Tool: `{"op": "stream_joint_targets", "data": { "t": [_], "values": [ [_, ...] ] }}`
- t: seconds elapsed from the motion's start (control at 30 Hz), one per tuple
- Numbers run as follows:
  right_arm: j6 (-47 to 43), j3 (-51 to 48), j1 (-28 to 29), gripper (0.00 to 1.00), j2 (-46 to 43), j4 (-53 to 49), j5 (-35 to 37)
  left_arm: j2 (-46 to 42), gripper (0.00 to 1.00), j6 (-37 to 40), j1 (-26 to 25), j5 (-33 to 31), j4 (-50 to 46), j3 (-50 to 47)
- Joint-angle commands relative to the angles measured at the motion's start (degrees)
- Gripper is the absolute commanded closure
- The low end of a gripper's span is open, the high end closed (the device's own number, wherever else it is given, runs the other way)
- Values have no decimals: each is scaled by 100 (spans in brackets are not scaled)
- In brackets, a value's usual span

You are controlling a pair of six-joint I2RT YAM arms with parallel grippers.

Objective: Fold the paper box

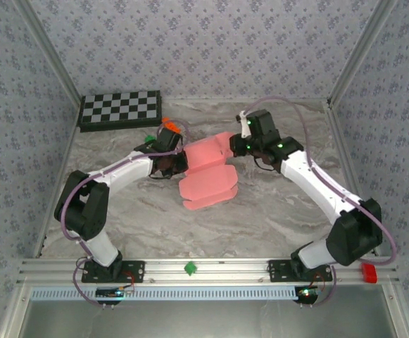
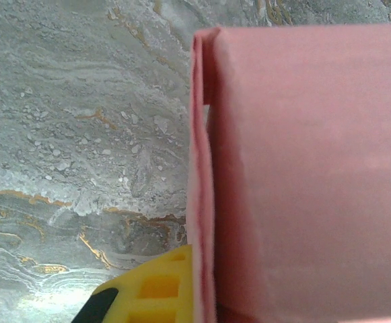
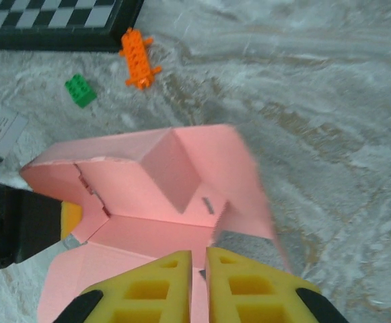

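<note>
Marble-patterned table (image 1: 120, 211) carries the pink paper box (image 1: 208, 172), part-folded, at its centre between my 2 grippers, with my left gripper (image 1: 181, 163) pinched shut on its left wall and my right gripper (image 3: 198, 262) at its right side, fingers a narrow slit apart, any grip on the card impossible to tell.
</note>
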Motion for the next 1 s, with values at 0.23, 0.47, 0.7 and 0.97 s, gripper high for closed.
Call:
{"op": "stream_joint_targets", "data": {
  "t": [0.23,0.47,0.7,0.97],
  "values": [
    [-602,-288,-1098,72,-218,-35,-615,-407,100,495,117,-27,2,63],
    [-1389,-523,-1463,67,140,547,-1514,-608,100,676,119,90,173,-33],
    [-1844,-769,-1437,67,193,1118,-2185,-610,100,704,129,167,204,14],
    [-2068,-817,-1409,65,358,1230,-2547,-607,100,699,127,273,286,6]
  ]
}}
